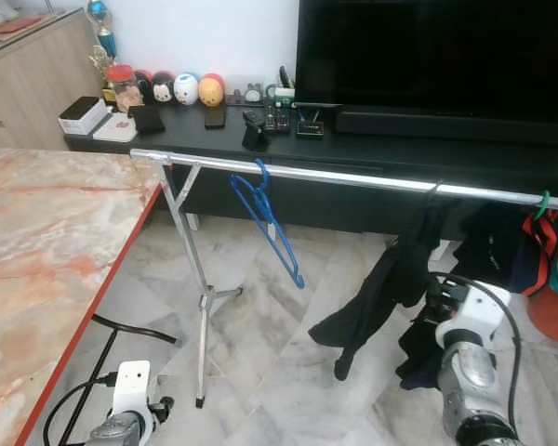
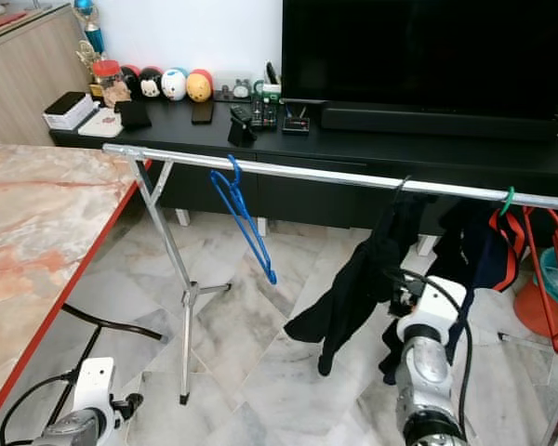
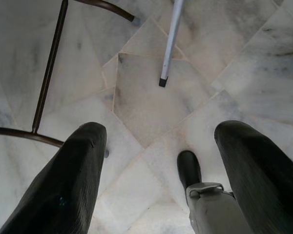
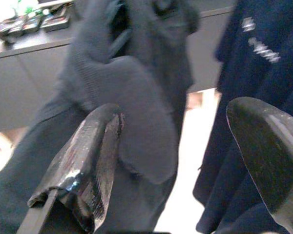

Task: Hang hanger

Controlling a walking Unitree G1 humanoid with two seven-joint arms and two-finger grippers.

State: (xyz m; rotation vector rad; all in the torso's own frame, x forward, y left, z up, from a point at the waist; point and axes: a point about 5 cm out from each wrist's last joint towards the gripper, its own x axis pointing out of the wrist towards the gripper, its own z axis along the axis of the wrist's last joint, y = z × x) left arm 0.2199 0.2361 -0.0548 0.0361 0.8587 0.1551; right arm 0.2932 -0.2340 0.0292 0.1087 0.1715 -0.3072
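low in the head view, both arms sit near the floor tiles: the left gripper (image 3: 156, 170) hangs with its black fingers spread wide over bare marble, holding nothing; the right gripper (image 4: 180, 156) is raised toward the hanging clothes, its fingers also parted and empty, a dark garment (image 4: 136, 112) just beyond them. the blue hanger (image 1: 268, 218) is already hooked over the silver rail (image 1: 353, 176), near the rail's left end, dangling at a tilt with nothing on it; it is well apart from either gripper. by that evidence the hanging step looks done, or nearly so; what the next move calls for, as a judgement, is drawing the right arm clear of the black clothing without snagging it, and perhaps a check that the hook sits squarely on the rail.

outward from the hanger: the rack's crossed legs (image 1: 201, 307) stand on the marble floor; a black garment (image 1: 381, 297) droops from the middle of the rail; darker clothes and red hangers (image 2: 549, 279) crowd its right end; a marble-topped table (image 1: 46, 242) with a red edge lies at left; behind, a black tv unit (image 1: 400, 144) carries small toys and a large screen (image 1: 437, 51).

the right wrist view adds a navy garment with white lettering (image 4: 259, 46) beside the dark one; the left wrist view shows the rack's rubber-tipped foot (image 3: 163, 82) and the robot's own foot (image 3: 189, 168) on the tiles.
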